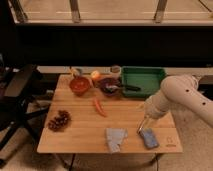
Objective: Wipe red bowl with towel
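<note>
The gripper hangs from the white arm over the wooden table's 4 o'clock corner. It points down at the far end of a blue sponge block. Whether it touches the block cannot be told. Its jaws stand wide with nothing between them.

The towel, pale gray-blue and folded, lies flat at the table's 6 o'clock edge, at 9 o'clock from the sponge and apart from it. The red bowl sits upright at the table's 11 o'clock, well apart from the gripper.

At 3 o'clock from that bowl are an orange fruit, a dark maroon bowl holding a utensil, and a green tray. An orange carrot lies mid-table, and a cluster of dark grapes sits at the table's 8 o'clock.
</note>
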`<move>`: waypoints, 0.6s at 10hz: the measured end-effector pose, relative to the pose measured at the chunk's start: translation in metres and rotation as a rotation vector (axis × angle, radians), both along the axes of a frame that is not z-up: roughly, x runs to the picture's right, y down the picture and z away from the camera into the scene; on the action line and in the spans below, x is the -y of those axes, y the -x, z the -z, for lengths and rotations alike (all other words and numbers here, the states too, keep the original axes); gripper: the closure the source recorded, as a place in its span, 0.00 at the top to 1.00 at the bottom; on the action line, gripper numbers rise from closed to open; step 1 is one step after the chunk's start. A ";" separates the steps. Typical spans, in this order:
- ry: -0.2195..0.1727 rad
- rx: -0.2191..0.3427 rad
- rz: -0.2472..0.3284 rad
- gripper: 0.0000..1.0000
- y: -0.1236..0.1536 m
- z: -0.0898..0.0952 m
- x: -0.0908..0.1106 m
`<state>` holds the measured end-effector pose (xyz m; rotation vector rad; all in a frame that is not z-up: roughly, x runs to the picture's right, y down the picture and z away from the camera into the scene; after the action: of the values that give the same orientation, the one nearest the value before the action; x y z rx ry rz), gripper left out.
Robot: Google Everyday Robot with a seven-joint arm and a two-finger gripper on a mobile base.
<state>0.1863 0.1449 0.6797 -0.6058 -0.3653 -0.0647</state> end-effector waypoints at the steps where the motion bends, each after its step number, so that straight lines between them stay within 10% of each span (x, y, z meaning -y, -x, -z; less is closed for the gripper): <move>1: 0.000 0.001 0.002 0.65 0.001 0.000 0.000; 6: 0.001 0.045 -0.041 0.65 0.030 -0.005 -0.012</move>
<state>0.1560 0.1567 0.6849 -0.5989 -0.4216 -0.0391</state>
